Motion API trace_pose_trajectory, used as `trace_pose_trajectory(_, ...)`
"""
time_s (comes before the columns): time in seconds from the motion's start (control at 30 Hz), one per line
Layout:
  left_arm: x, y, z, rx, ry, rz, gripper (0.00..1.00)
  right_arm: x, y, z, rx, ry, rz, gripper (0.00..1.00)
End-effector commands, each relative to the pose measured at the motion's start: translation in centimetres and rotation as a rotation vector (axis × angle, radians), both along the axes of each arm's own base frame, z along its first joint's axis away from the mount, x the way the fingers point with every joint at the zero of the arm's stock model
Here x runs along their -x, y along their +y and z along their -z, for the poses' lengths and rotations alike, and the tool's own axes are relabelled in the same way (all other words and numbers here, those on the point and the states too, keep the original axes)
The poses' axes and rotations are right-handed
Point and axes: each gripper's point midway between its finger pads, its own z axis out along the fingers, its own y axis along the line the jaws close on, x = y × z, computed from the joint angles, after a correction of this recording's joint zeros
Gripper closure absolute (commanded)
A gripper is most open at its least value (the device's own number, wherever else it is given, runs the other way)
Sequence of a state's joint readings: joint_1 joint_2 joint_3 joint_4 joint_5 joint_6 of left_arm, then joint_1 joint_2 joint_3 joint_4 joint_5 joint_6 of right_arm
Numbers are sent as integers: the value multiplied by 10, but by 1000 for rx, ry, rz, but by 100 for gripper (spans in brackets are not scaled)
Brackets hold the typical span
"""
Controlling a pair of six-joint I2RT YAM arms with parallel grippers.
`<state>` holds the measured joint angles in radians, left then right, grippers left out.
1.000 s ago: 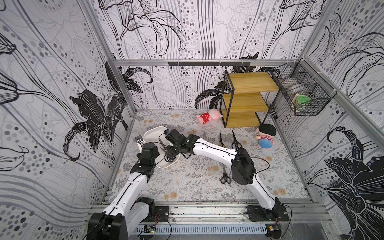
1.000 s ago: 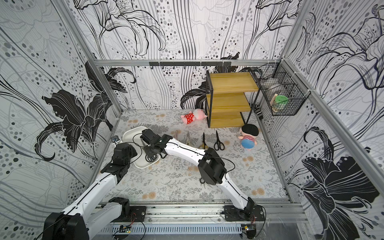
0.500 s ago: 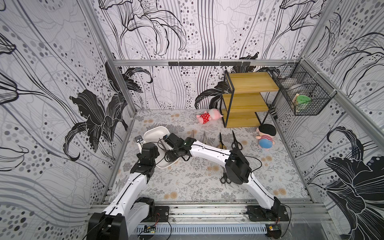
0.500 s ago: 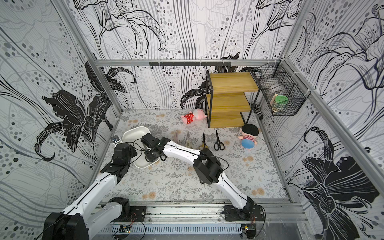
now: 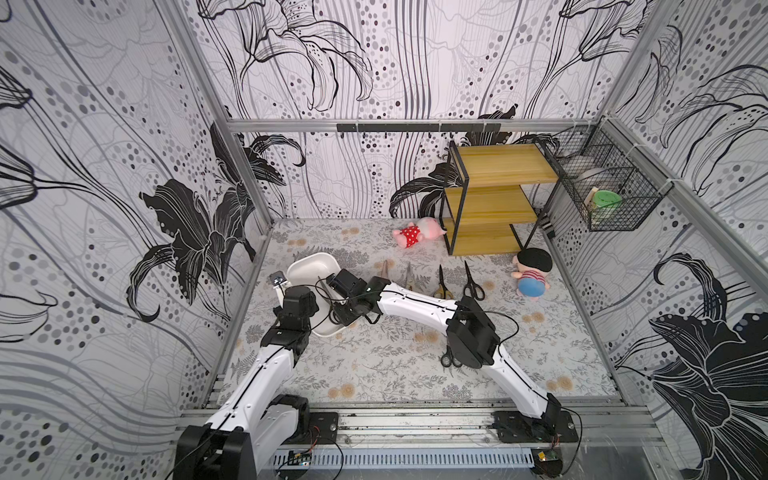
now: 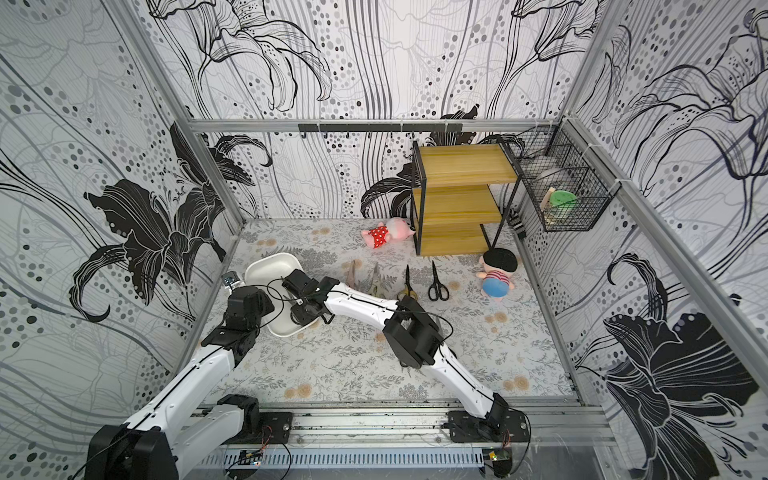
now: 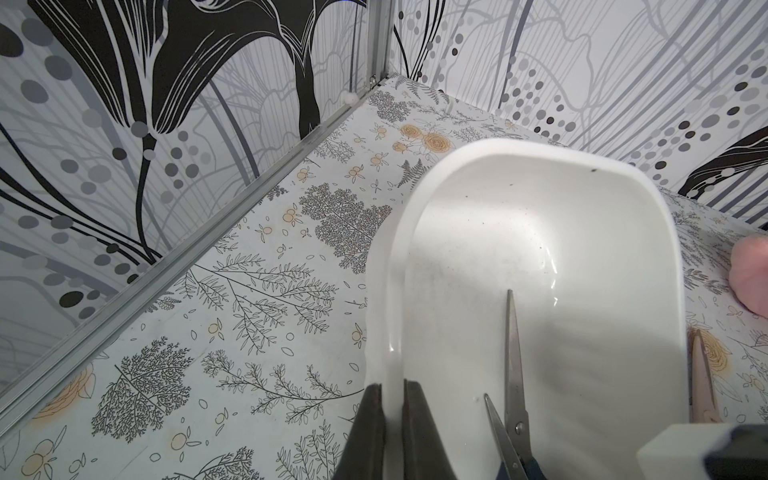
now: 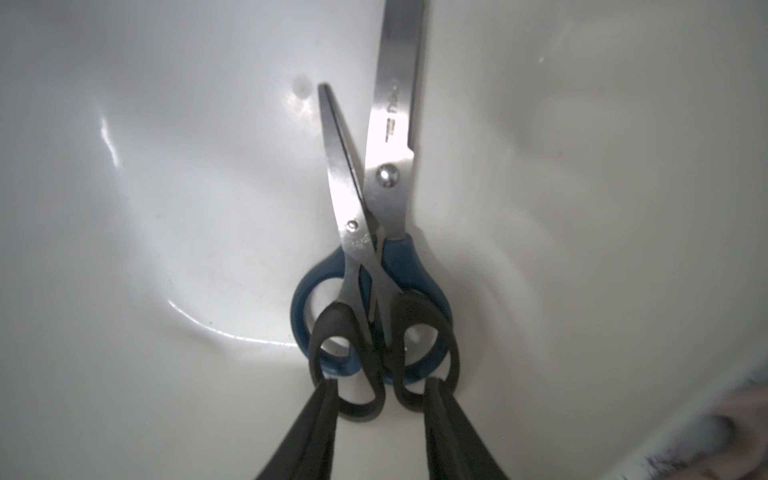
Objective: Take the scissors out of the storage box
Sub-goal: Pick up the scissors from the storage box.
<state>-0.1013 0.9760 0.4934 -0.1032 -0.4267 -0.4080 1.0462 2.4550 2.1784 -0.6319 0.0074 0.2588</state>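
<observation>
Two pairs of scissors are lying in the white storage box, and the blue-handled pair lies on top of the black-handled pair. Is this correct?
Not quite. Two pairs are lying in the storage box, but it is the black-handled pair that lies on top of the blue-handled pair. The right wrist view shows this.

Mat centre as dial: 3-tier wooden shelf [image 5: 498, 174] 1 o'clock; pink doll [image 5: 417, 233] 12; black-haired doll [image 5: 532, 274] and wall-hung wire basket [image 5: 615, 195] 2.
</observation>
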Motion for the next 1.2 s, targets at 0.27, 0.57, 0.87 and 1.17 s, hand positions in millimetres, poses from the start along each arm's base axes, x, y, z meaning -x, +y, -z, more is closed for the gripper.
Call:
trace_pose_trajectory(0.27, -9, 1, -24, -7, -76, -8, 100, -7, 5, 16, 35, -21, -19, 61)
trace_pose_trajectory(0.57, -8, 1, -24, -7, -76, -8, 100, -3, 2, 37, 55, 10, -16, 62)
trace_pose_trajectory(0.87, -7, 3, -25, -10, -80, -15, 100, -9, 0, 15, 28, -29, 8, 73)
trace_pose_trajectory(1.17, -8, 3, -27, -8, -87, -14, 100, -9, -1, -25, -22, -54, 29, 87)
